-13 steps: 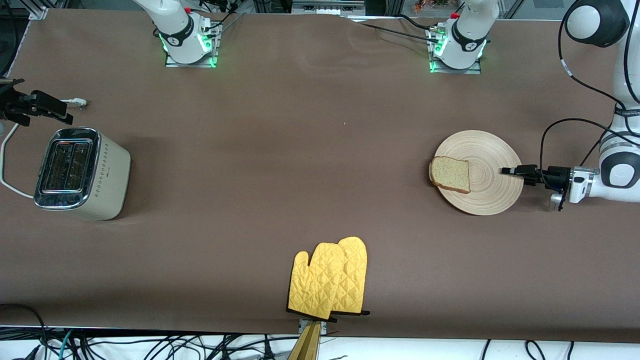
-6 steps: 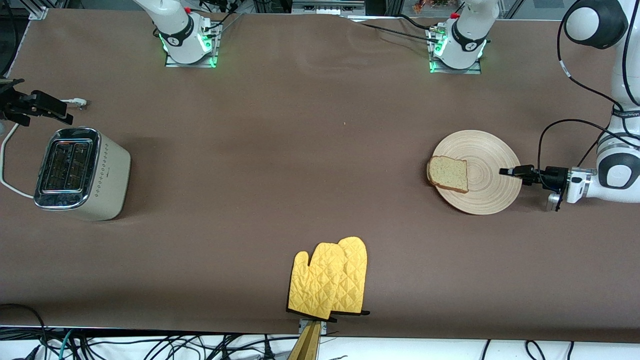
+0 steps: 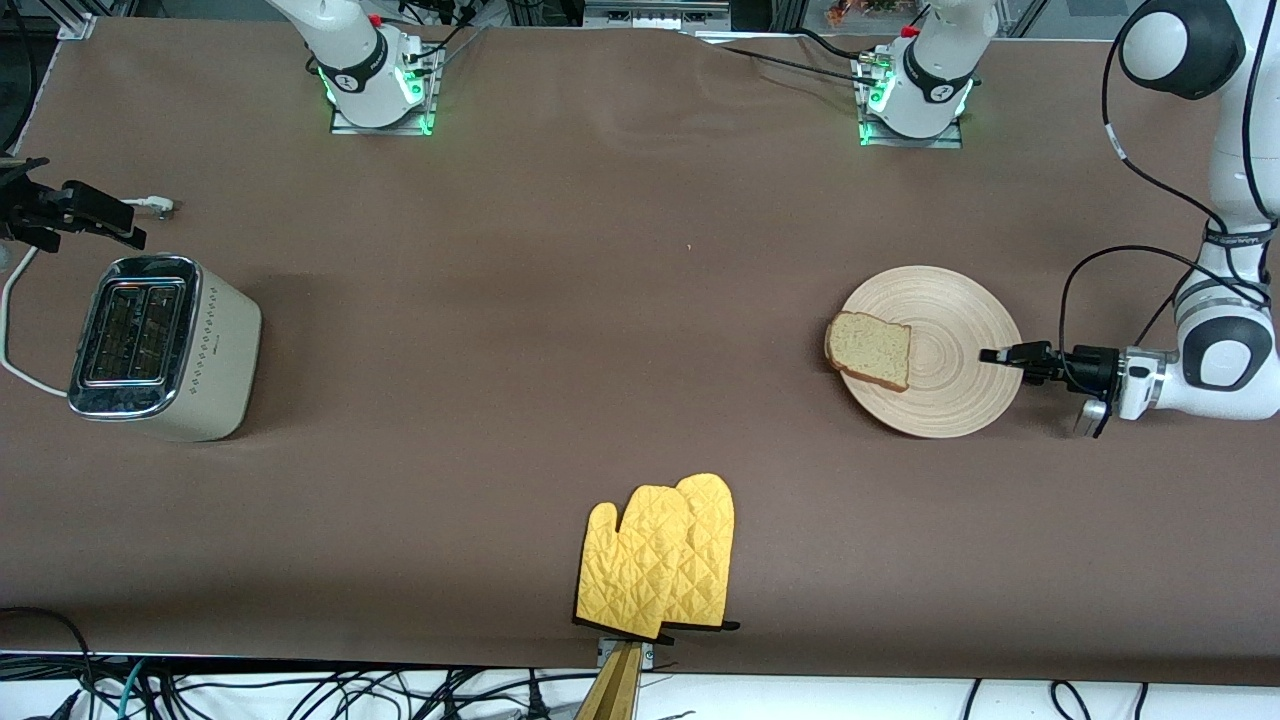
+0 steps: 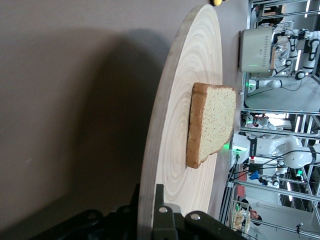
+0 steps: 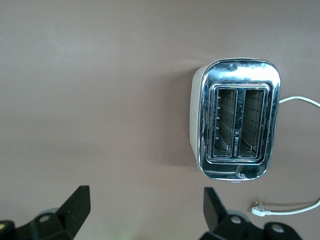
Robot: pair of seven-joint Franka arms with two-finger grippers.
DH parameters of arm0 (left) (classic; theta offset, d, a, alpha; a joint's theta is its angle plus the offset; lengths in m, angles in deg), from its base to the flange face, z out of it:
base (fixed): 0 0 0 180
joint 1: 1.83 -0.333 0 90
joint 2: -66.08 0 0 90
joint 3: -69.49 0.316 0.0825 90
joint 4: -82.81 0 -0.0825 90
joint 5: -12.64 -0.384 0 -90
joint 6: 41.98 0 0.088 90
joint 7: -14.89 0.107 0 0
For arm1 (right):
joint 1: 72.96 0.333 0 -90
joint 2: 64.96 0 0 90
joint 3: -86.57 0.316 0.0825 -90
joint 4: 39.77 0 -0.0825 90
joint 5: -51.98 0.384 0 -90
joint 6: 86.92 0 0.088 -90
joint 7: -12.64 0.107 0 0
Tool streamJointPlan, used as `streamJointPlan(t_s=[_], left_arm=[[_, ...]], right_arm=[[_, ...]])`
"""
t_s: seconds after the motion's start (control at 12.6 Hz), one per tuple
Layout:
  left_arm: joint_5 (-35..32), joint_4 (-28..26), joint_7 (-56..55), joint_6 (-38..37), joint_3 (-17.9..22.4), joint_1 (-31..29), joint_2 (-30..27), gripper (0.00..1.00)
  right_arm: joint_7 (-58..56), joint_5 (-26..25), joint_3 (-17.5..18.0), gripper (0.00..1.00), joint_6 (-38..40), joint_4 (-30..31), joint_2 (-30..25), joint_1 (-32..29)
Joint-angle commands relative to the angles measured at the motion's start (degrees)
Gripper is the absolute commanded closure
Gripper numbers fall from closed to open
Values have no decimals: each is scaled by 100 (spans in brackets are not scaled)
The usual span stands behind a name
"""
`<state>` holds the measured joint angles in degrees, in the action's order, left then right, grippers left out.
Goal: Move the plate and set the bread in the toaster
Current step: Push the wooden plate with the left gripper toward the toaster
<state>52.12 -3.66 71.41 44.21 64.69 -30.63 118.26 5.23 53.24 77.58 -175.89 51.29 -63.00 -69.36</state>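
The plate [image 3: 935, 350] is big, round and flat, made of pale wood with ring lines going round and round on it. The left gripper holds it just above the brown table [image 3: 560, 330] toward the left arm's end. The bread [image 3: 870, 350] lies on the plate, on the side of it that points toward the right arm's end, and one edge of the bread hangs a little over the rim. The bread is one square slice, light and speckled, with a brown crust. In the left wrist view the slice [image 4: 212, 122] lies flat on the wood [image 4: 172, 125].

The left gripper [image 3: 1000, 355] is at the plate's rim, on the side toward the left arm's end. Its black fingers [image 4: 160, 220] pinch the rim, one on top of the wood and one under it.

The toaster [image 3: 160, 345] stands well apart from the plate, at the right arm's end of the table. It is a cream-white box with a shiny top, two slots and a dot pattern on its side. A white cord [image 3: 20, 330] runs from it, and the plug [image 3: 155, 207] lies on the table near it. The right gripper [image 3: 95, 215] waits in the air near the toaster with its fingers [image 5: 75, 205] spread wide.

A pair of yellow oven mitts [image 3: 660, 560] lies at the table edge nearest the front camera
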Motion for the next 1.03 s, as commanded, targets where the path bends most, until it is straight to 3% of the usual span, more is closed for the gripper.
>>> streamJointPlan(t_s=[0.0, 0.32, 0.56, 0.95], left_arm=[[358, -11, 69, -304, -74, 111, -120, 100], [885, -72, -27, -419, -48, 777, -128, 100], [1235, -99, -755, -410, 135, 1646, -357, 100], [3604, -107, -801, -392, 2092, 4587, -103, 100]], right_arm=[[-41, -4, 29, 0, 90, -97, 24, -35], [-41, -4, 29, 0, 81, -97, 24, -35], [-41, -4, 20, 0, 81, -97, 24, -35], [-41, -4, -6, 0, 72, -97, 32, -53]])
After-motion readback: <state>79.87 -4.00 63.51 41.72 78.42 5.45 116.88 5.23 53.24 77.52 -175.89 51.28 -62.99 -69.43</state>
